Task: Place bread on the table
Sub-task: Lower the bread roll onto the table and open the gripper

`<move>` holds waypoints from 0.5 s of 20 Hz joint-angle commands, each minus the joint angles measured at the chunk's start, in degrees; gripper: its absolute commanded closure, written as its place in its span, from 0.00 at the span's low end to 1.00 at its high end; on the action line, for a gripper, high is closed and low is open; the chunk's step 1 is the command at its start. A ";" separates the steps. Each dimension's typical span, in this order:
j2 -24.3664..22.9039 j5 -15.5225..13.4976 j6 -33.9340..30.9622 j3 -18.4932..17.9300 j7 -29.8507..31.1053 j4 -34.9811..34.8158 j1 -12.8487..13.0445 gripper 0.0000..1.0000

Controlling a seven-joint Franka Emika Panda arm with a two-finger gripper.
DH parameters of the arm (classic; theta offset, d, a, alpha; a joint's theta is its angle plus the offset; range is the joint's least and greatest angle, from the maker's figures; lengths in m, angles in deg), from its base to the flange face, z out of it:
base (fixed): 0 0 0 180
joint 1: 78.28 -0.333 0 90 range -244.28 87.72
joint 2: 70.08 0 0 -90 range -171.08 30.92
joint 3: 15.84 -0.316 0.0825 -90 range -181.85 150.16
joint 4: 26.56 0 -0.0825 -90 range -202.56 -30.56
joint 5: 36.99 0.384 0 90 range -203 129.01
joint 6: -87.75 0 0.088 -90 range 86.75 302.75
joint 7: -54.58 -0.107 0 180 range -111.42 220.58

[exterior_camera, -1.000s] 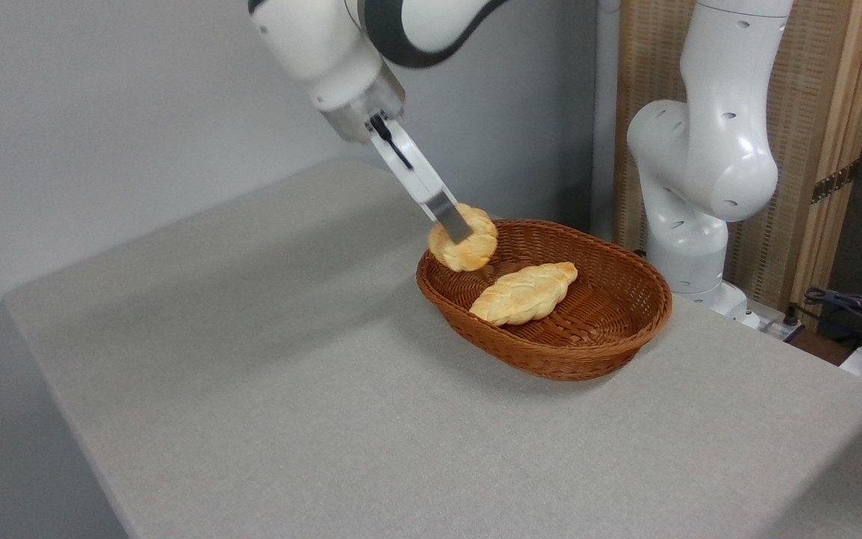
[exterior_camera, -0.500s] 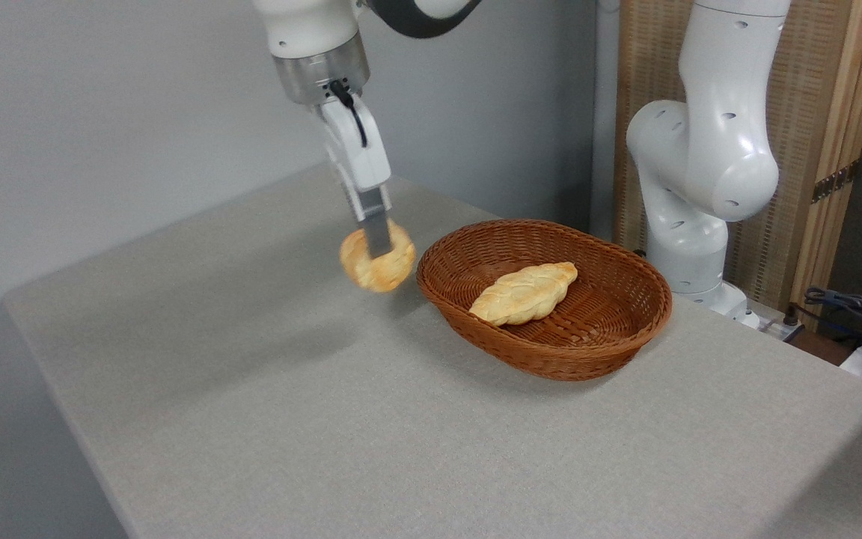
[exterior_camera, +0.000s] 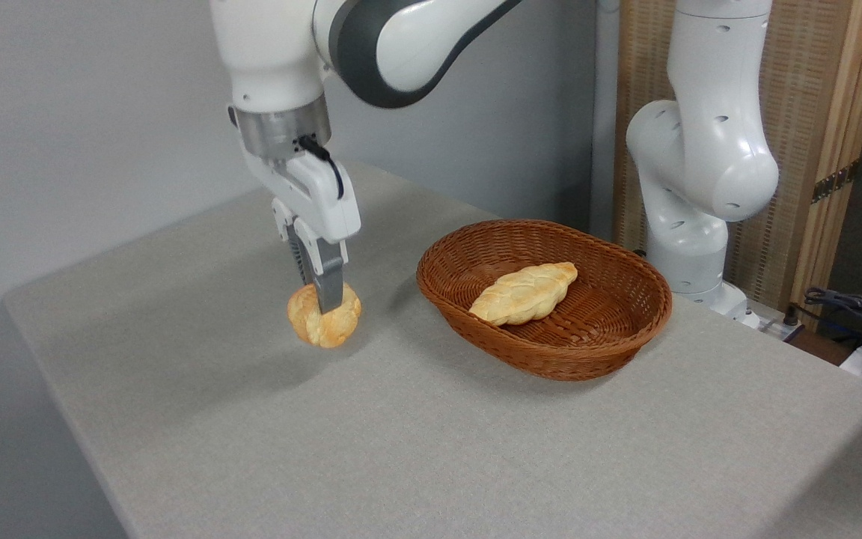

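The bread (exterior_camera: 324, 320), a small round golden roll, hangs edge-down in my gripper (exterior_camera: 324, 299), which is shut on it from above. Its lower edge is at or just above the grey table (exterior_camera: 266, 419), left of the basket; I cannot tell whether it touches. One grey finger (exterior_camera: 328, 283) crosses the roll's front face, and the other finger is hidden behind it.
A brown wicker basket (exterior_camera: 595, 352) stands right of the roll and holds a longer pale braided loaf (exterior_camera: 524, 292). The arm's white base (exterior_camera: 689, 239) rises behind the basket. The table's left edge (exterior_camera: 57, 389) drops off near the wall. Cables (exterior_camera: 850, 307) lie at far right.
The gripper carried the bread out of the basket, leftward over the rim, and down close to the tabletop. The gripper also swung from tilted to nearly vertical.
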 commanded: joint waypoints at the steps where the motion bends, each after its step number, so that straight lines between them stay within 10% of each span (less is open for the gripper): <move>1: 2.85 -0.80 0.52 0.05 2.06 1.35 0.86 0.11; 10: 5.14 -0.54 0.44 1.11 2.32 1.26 1.13 0.00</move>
